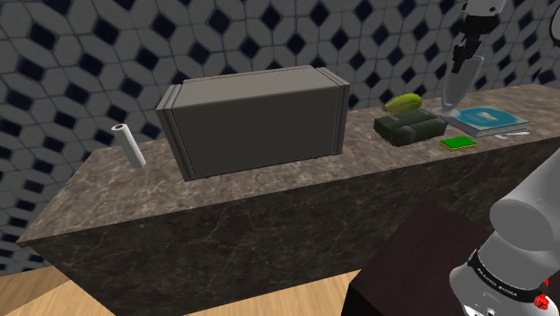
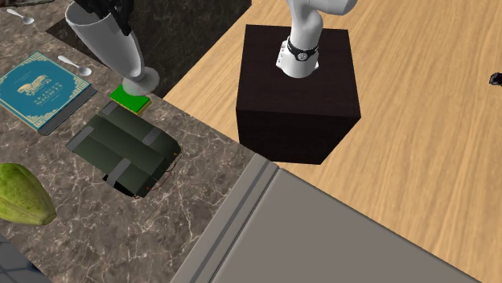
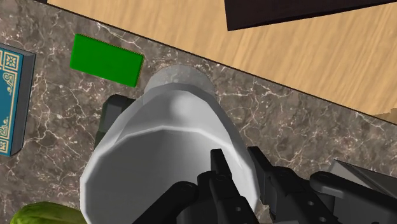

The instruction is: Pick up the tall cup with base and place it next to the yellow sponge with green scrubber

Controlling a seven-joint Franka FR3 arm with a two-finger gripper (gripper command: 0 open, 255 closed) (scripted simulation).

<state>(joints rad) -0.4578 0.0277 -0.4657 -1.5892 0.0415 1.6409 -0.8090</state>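
Dark marbled countertop (image 1: 108, 188) is bearing the flat green-topped sponge (image 2: 130, 98); black gripper (image 3: 238, 167), jaws clamping its rim, is holding the tall white footed cup (image 2: 109, 44) tilted at the sponge's 12 o'clock, so pick apparently done, set-down remaining.

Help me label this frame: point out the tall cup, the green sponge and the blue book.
tall cup (image 2: 103, 42), second exterior view, on its pale flared wall.
green sponge (image 3: 107, 59), wrist view, middle of its green top face.
blue book (image 2: 40, 90), second exterior view, middle of its cover.
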